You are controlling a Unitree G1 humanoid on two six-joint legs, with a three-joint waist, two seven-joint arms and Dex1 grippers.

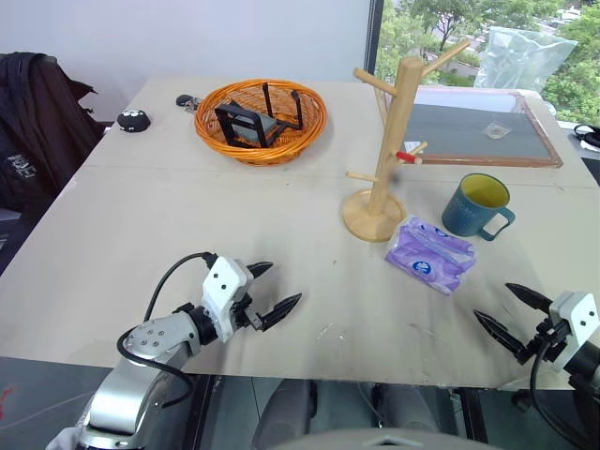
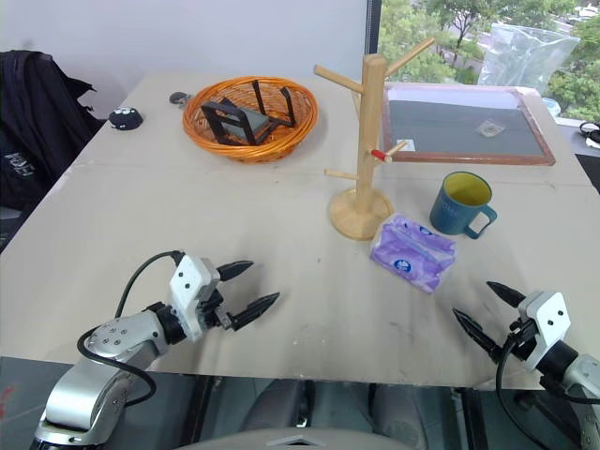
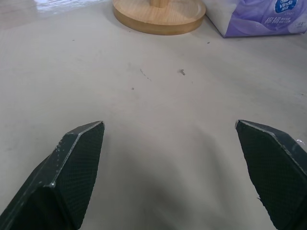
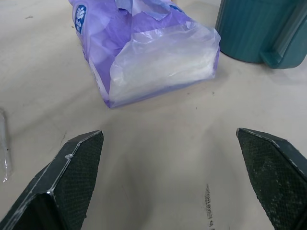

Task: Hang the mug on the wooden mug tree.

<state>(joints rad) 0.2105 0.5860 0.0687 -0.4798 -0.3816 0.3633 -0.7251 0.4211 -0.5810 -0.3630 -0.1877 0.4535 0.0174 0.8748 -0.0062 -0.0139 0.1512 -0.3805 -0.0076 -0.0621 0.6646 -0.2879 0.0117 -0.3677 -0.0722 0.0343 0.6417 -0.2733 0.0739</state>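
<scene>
Both pincers apart, empty mug upright, basket holding black stands

- Mug tree: left wrist view's edge cut off all but the base.
- Mug: top cropped in right wrist view.
- Black frame in basket: couldn't identify.
- Small dark item at table's far corner: too small to tell.
</scene>
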